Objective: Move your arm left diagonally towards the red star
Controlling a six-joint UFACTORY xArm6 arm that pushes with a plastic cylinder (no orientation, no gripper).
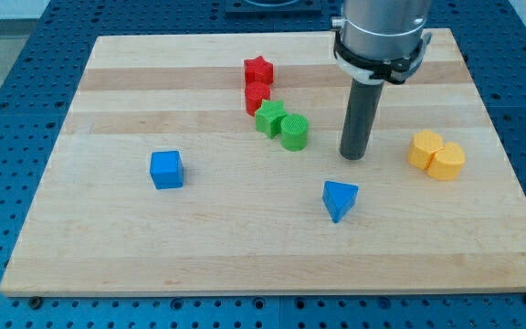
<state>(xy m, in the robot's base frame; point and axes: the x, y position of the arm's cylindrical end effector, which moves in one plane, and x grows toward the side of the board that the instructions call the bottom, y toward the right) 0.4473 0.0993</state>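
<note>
One red star (258, 69) lies in the upper middle part of the wooden board (108, 247), and it is the block nearest to the view's top. Directly below it, touching it, is a second red block (257, 96), whose exact shape I cannot make out. Below and to the right of that one is a green star (269, 119), and a green cylinder with ribbed sides (294, 132) stands just beside the green star, on its right. These four blocks make a short chain that runs diagonally down to the view's right.

My tip (353, 156) rests on the board to the right of the green cylinder, near it but not touching. It is well apart from the red star, which is up and to the left of it. The rod is one straight piece with no parts that spread or press together, and it holds nothing.

A blue triangular block (340, 199) lies below my tip. Two yellow blocks (436, 154) touch each other at the view's right. A blue cube (166, 170) stands alone at the left.
</note>
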